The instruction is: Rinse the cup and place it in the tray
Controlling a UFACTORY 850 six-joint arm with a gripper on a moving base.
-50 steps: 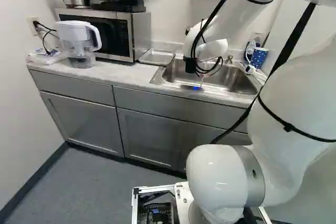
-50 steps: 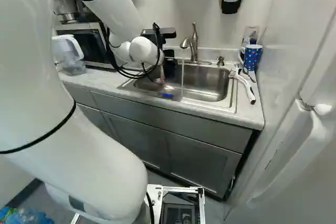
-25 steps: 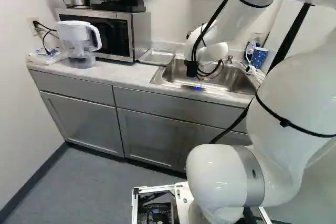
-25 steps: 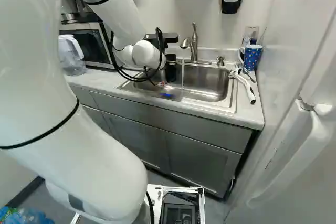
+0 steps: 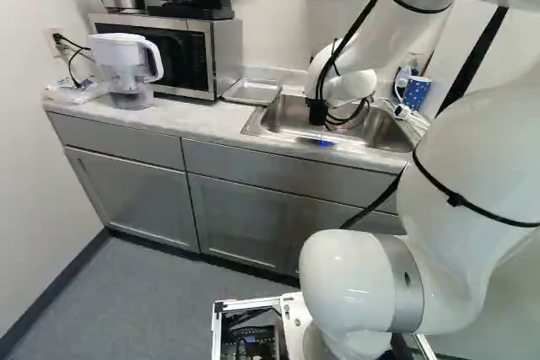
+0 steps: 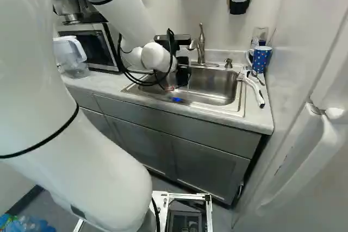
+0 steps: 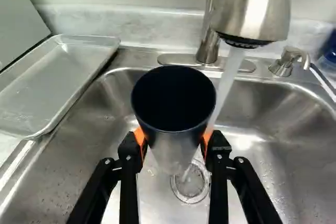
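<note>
- Centrally, my gripper (image 6: 183, 71), fingers pressed around the cup (image 7: 173, 98) above the sink (image 7: 262, 103).
- Just beside the cup: water (image 7: 227, 77) falling from the faucet (image 7: 257, 3).

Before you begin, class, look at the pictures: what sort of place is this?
Most likely a kitchenette, perhaps in an office. A sink with water running from its faucet is set into the counter, and a microwave and a water pitcher stand beside each other there.
</note>
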